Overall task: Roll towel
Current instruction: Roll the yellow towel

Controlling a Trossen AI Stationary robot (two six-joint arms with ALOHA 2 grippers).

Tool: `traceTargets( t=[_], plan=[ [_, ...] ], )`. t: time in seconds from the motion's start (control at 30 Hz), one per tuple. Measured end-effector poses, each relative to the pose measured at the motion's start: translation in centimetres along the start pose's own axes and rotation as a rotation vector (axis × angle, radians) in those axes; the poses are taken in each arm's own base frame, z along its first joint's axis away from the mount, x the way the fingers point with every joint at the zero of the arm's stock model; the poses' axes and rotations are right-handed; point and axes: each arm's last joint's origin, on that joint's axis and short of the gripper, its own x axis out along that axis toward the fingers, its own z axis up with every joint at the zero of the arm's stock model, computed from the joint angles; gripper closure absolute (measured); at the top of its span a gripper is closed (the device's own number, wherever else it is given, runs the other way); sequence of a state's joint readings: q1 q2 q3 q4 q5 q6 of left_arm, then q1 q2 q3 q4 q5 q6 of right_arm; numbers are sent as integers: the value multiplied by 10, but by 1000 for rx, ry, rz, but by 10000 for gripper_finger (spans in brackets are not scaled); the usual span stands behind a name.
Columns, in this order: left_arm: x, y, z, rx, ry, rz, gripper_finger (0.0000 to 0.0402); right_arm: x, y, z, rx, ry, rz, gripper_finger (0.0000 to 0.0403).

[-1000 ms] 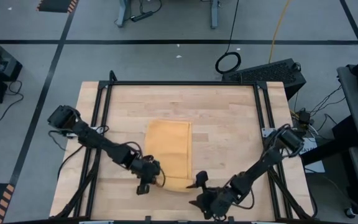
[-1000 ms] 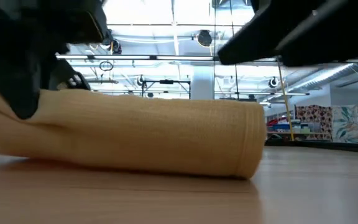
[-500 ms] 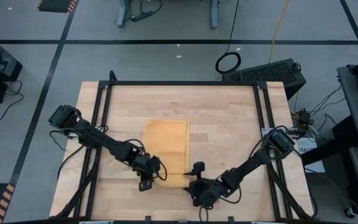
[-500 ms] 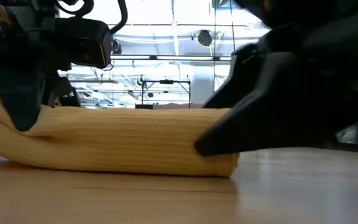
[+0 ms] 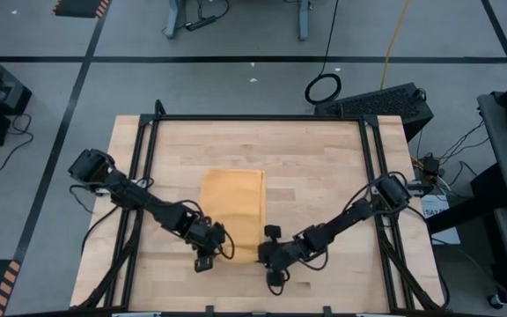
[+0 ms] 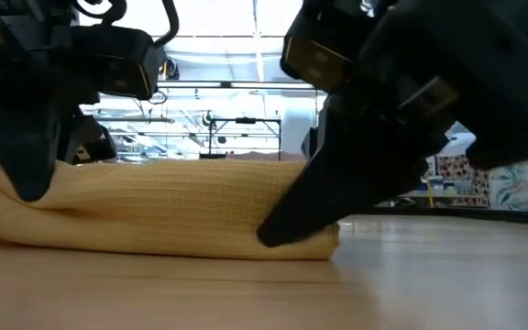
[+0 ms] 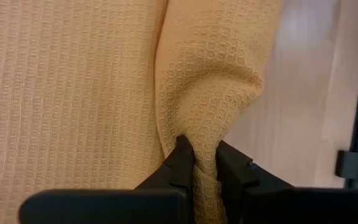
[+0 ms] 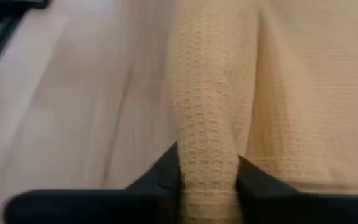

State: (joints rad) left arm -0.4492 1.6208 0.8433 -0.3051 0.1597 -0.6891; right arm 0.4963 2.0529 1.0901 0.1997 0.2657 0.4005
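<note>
- Lying on the wooden table (image 5: pixel 315 167), slightly left of its middle, the mustard-yellow towel (image 5: pixel 232 204) is spread flat, and its near edge is rolled into a thick tube.
- At the left end of that roll, the left gripper (image 5: pixel 208 250) is set low over the tabletop, its arm reaching in from the table's left side.
- In the left wrist view, the left gripper's fingers (image 7: pixel 183 163) are seen drawn almost together, with a bunched fold of the towel (image 7: pixel 73 87) pinched between them.
- In the low view, the roll (image 6: pixel 163 206) is seen lying along the tabletop, its left end lifted slightly under the left gripper (image 6: pixel 27 174).
- At the right end of the roll, the right gripper (image 5: pixel 267 257) is placed, its arm stretched in from the table's right side.
- In the right wrist view, the right gripper's fingers (image 8: pixel 166 171) are seen pressed against both sides of the rolled edge (image 8: pixel 207 124), the tube being clamped between them.
- In the low view, the right gripper (image 6: pixel 291 220) is seen bearing on the roll's right end, just above the wood.
</note>
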Motion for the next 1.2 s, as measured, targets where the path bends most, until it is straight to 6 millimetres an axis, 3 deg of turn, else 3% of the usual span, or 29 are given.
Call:
traceTargets(
  t=[0.13, 0.27, 0.43, 0.57, 0.67, 0.87, 1.07, 1.2],
  plan=[
    [-2, -5, -5, 70, 1, 8, 351, 1, -3, 3, 54, 40, 104, 389],
    [-14, -15, -9, 117, -18, -21, 318, 2, -5, 3, 157, 80, 162, 374],
    [-44, -31, -19, 183, -80, -78, 270, 2, -4, 2, 246, 127, 216, 367],
    [-63, -47, -29, 285, -264, -19, 239, 2, -4, 2, 331, 155, 239, 381],
    [-65, -63, -37, 405, -449, 76, 221, 2, -6, 2, 407, 175, 246, 383],
    [-33, -85, -60, 633, -566, 286, 194, 4, -13, 5, 516, 198, 254, 376],
    [20, -82, -75, 731, -486, 408, 167, 5, -19, 6, 546, 224, 273, 379],
    [31, -89, -82, 813, -513, 407, 158, 6, -23, 8, 577, 227, 266, 379]
  ],
)
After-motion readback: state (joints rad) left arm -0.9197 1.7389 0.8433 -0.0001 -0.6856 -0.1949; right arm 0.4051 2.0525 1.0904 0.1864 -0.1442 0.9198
